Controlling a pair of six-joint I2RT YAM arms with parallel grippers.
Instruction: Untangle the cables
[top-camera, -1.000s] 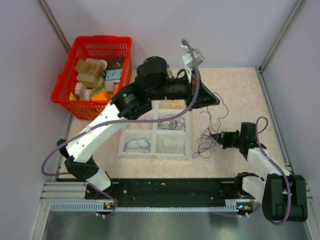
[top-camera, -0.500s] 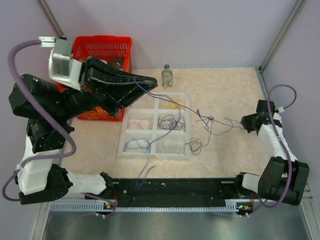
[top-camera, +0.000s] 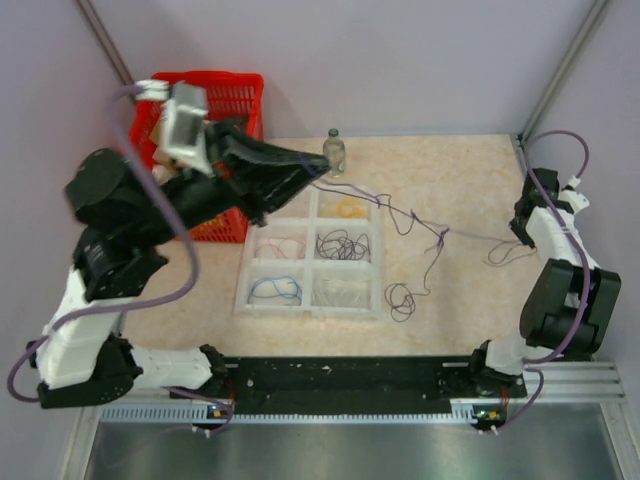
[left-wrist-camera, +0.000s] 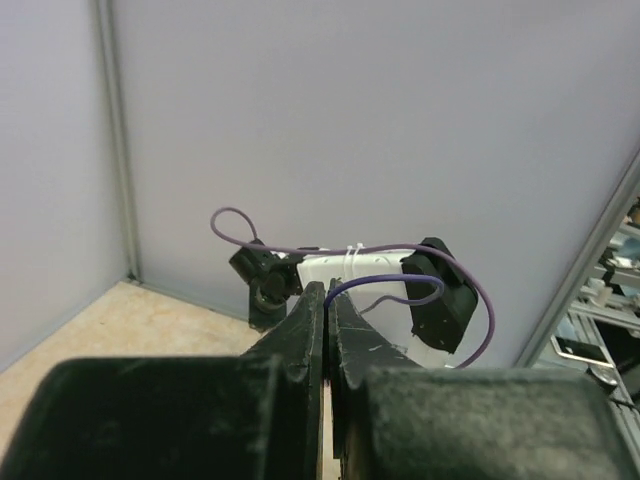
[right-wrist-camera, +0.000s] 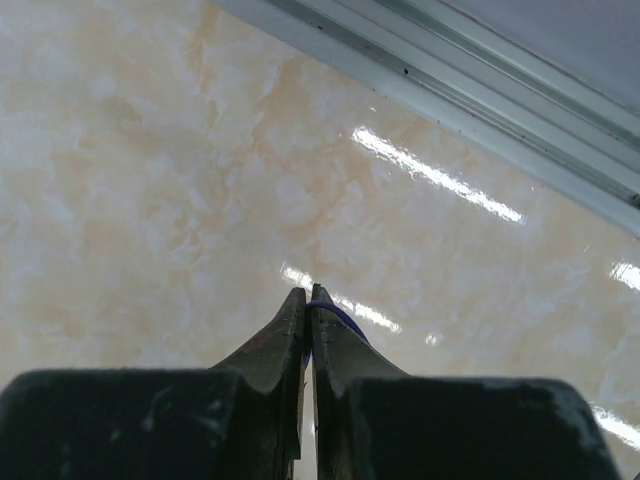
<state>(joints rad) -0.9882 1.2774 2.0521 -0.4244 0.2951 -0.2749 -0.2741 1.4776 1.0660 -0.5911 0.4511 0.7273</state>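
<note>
Plainly taut, the cables (top-camera: 440, 236) run as a hair-thin, dark purple line above the table (top-camera: 470, 170), from the left gripper (top-camera: 320, 175) near the back to the right gripper (top-camera: 519, 233) at the right edge. A small knot sits partway along the line. Slack strands drop from it to a round loop lying on the table just beside the tray (top-camera: 243, 285).

Both claws are clenched on the wire. In the left wrist view the black tapered fingers (left-wrist-camera: 305, 325) press together with a purple strand curving out of their tips. In the right wrist view the fingertips (right-wrist-camera: 290, 318) pinch a short purple bit against each other.

The tray is white plastic with six square compartments holding separate coils (top-camera: 345, 243): dark purple, blue, pinkish and yellowish.

Behind the tray stands a small clear bottle (top-camera: 334, 155). A red lattice basket (top-camera: 250, 95) of boxes sits at the back left.

The tabletop is glossy beige with a marbled pattern and bright reflections. Plain pale lilac-grey walls enclose it, with metal strips at the corners.
</note>
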